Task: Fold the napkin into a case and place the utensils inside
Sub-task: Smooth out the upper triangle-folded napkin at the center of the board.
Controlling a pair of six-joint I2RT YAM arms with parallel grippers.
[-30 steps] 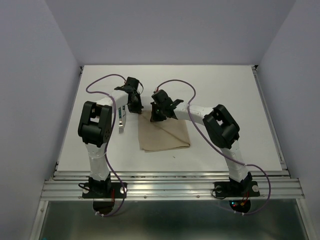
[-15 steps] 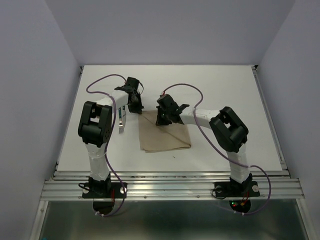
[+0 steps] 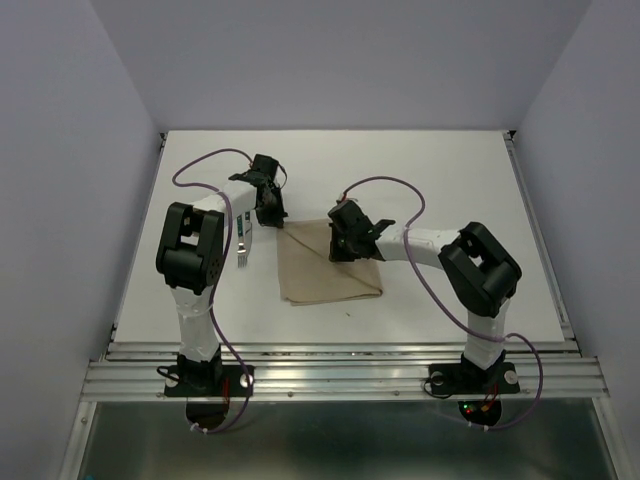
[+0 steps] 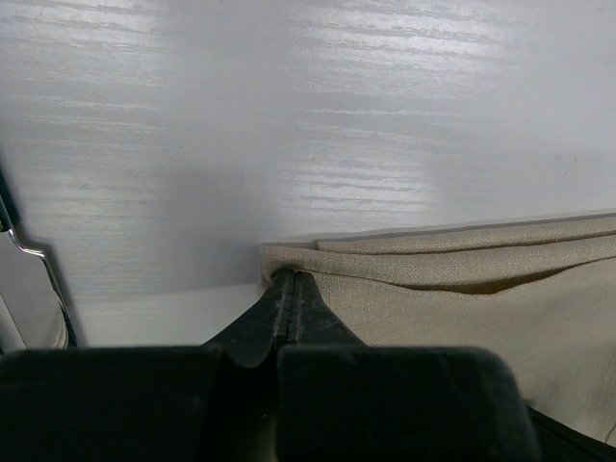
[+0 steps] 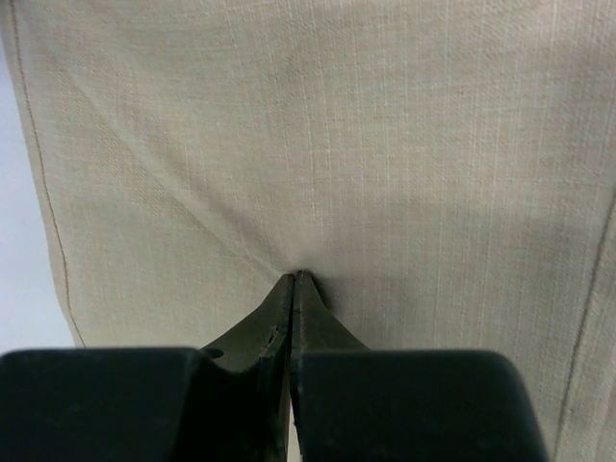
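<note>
Pale lilac walls (image 3: 350,60) close in a white table (image 3: 450,180), and the beige napkin (image 3: 320,278) lies flat near its middle, folded over on itself with a doubled edge along its far side. Left of the napkin, the utensils (image 3: 243,255) lie on the bare table; only fork tines and a strip of green handle show, since the left arm (image 3: 192,250) rises in front of them and hides the rest. Purple cables (image 3: 200,165) loop above both arms on the far side of the napkin, and a metal rail (image 3: 340,375) runs along the table's near edge, well apart from the cloth.

The left gripper (image 3: 270,215) sits at the napkin's far-left corner, jaws clenched together, tips touching the bunched corner; whether any cloth is caught between them I cannot tell. The right gripper (image 3: 342,250) stands near the napkin's middle, jaws likewise pressed tight, tips down on the cloth with faint creases running out from them.

A second ago the right gripper was at the napkin's far edge, nearer the left gripper; now it has slid rightward and nearer over the cloth, and its elbow (image 3: 482,268) has swung out to the right. The left gripper and the utensils have not moved
</note>
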